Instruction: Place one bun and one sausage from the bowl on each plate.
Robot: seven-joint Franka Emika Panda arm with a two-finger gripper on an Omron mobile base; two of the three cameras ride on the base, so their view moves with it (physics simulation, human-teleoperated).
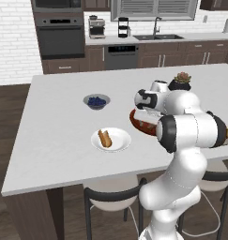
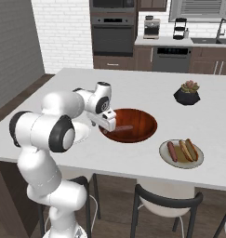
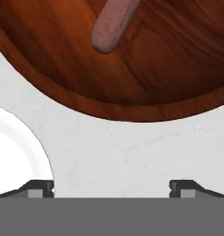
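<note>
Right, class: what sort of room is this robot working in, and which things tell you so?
Almost certainly a home kitchen, computer-rendered: a built-in oven in the back wall, a sink with a tap under the window, and a white island counter with stools tucked beneath it.

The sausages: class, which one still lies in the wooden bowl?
The lone sausage in the bowl; the other lies beside a bun on the tan-centred plate.

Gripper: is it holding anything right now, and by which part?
Nothing is held. The gripper has its jaws wide apart over bare counter, short of the bowl.
</note>
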